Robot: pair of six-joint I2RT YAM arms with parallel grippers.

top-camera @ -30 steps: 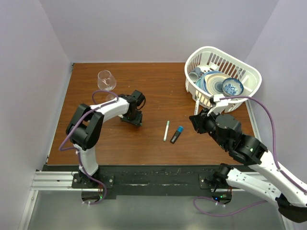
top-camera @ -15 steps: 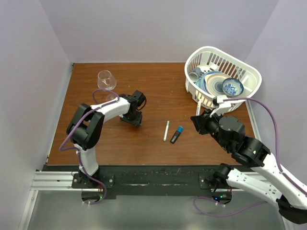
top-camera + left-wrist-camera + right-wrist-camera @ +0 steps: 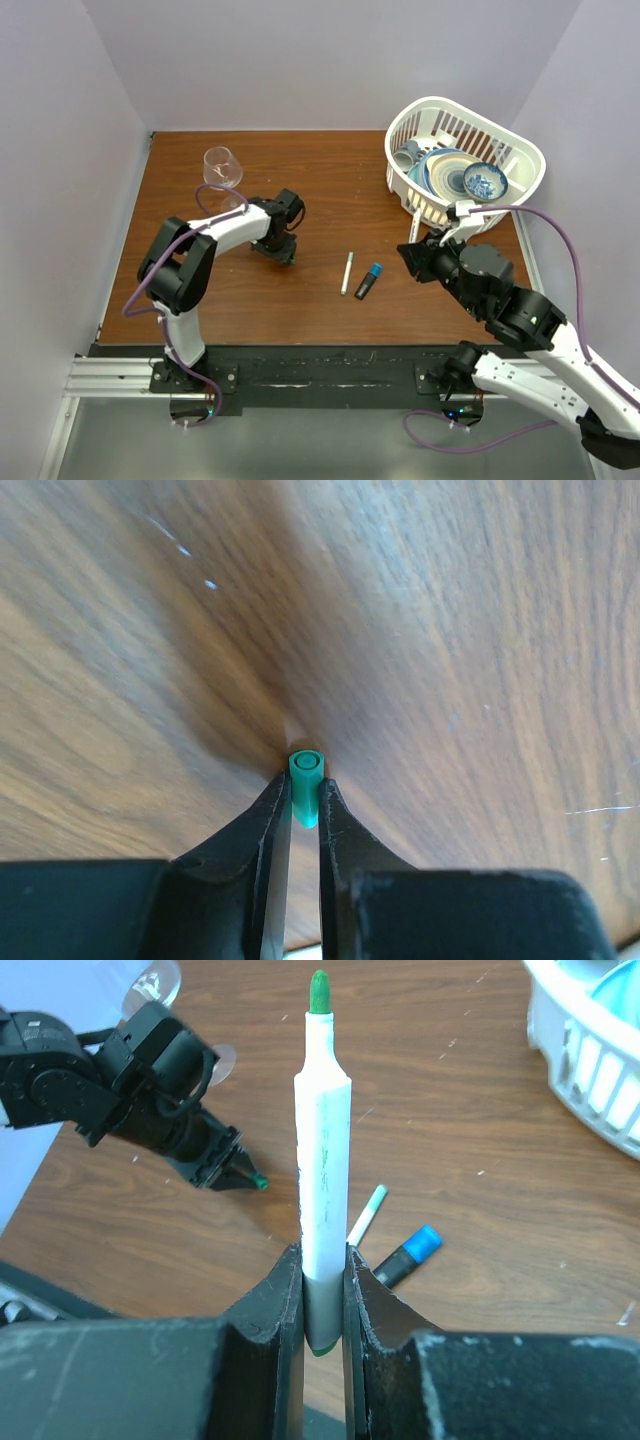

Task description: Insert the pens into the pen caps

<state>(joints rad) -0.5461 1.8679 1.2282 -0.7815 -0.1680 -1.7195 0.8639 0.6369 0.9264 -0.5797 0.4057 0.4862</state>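
A small green cap (image 3: 306,780) rests against the wooden table, and my left gripper (image 3: 304,788) is shut on it, one finger on each side. In the top view the left gripper (image 3: 283,254) sits low at the table's left-middle. My right gripper (image 3: 322,1260) is shut on a white pen (image 3: 322,1160) that stands upright, green tip up, off the table. Between the arms lie a second white pen (image 3: 346,272) and a black marker (image 3: 366,284) wearing a blue cap (image 3: 375,270). From the right wrist view the left gripper (image 3: 232,1167) shows with the green cap (image 3: 259,1182) at its tip.
A wine glass (image 3: 222,168) stands just behind the left arm. At the back right, close behind my right gripper (image 3: 412,247), a white dish basket (image 3: 440,101) holds plates and bowls. Walls close in the table's left, back and right sides.
The left gripper's jaws have closed in on the green cap. The right arm has drifted slightly to the right, still holding the pen.
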